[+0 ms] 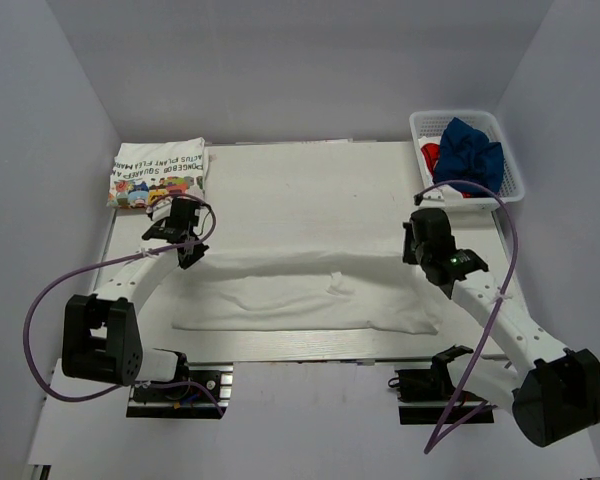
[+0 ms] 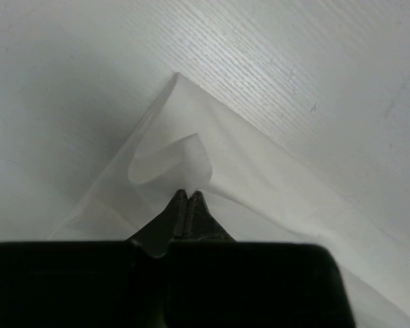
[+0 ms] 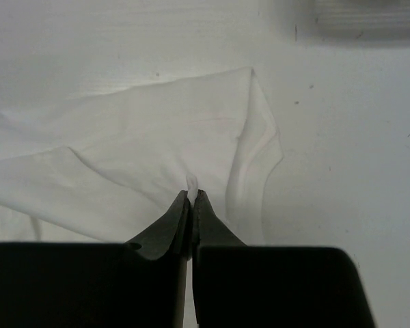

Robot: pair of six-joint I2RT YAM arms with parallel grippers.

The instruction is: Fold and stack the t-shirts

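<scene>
You have the plain white t-shirt (image 1: 310,295) spread across the near middle of the counter (image 1: 310,190), lying as a wide band with its long edges running left to right; a small crease stands near its centre.

Left tool (image 1: 190,256): clenched, jaws together, at the far left corner of the plain white t-shirt; the left wrist view shows the left tool (image 2: 189,196) closed on a curled flap of the thin white cloth (image 2: 260,171), with the pointed corner lying flat on the counter (image 2: 314,61) just beyond.

Right tool (image 1: 414,258): clenched likewise, at the far right corner of the same garment; the right wrist view shows the right tool (image 3: 191,196) with a small tuft of white cloth nipped between the tips, the shirt (image 3: 143,143) rumpled ahead of them and a hemmed sleeve edge curving off to the right.

A printed t-shirt (image 1: 160,172), white with colourful figures and black lettering, lies folded at the far left corner of the counter, well apart from the spread garment and just beyond the left tool.

A white lattice basket (image 1: 512,185) sits at the far right corner; a crumpled navy t-shirt (image 1: 472,150) lies in it; a patch of red cloth (image 1: 430,155) shows beside the navy one, too little of it visible to tell more.
</scene>
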